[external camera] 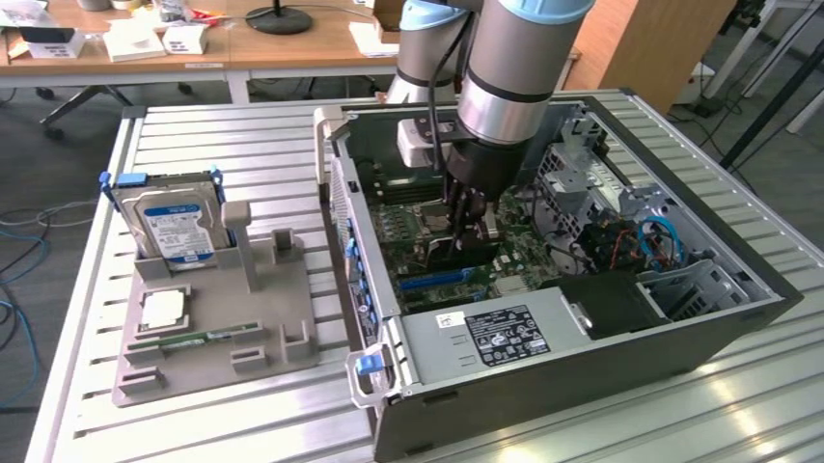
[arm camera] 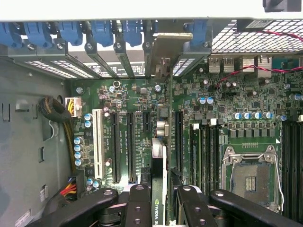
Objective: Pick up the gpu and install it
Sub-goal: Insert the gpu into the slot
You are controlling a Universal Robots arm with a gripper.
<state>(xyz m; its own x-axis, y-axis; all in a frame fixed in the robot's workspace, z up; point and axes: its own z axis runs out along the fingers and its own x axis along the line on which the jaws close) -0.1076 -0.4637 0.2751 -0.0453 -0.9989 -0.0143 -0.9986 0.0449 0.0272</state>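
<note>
Your pincer (arm camera: 160, 195) is pinching the gpu (arm camera: 159, 163). In the wrist view one of its fingers (arm camera: 139, 203) presses on each flat face of the thin card, which you see edge-on with its green logo between them. The card hangs inside the computer case (external camera: 580, 381), low over the motherboard (arm camera: 142, 99). It is in line with the row of long black slots (arm camera: 116, 146), and its far end points towards the case's rear wall of blue latches (arm camera: 102, 33). By the look of it, treat the card as light, stiff and fragile. It is a covered circuit board that will not forgive a skewed push, and its smooth faces could slip in a slack hold. The soundest hold seems to be where you have it, across the flat sides at the upper edge, clear of the contact edge and the bracket. Much is hidden from you. The card itself covers its lower edge and the slot beneath, so you cannot tell whether it touches the slot, sits partly in, or floats just above. In the exterior view the gripper blocks only part of the card. How the bracket meets the case's rear opening is hard to make out.
</note>
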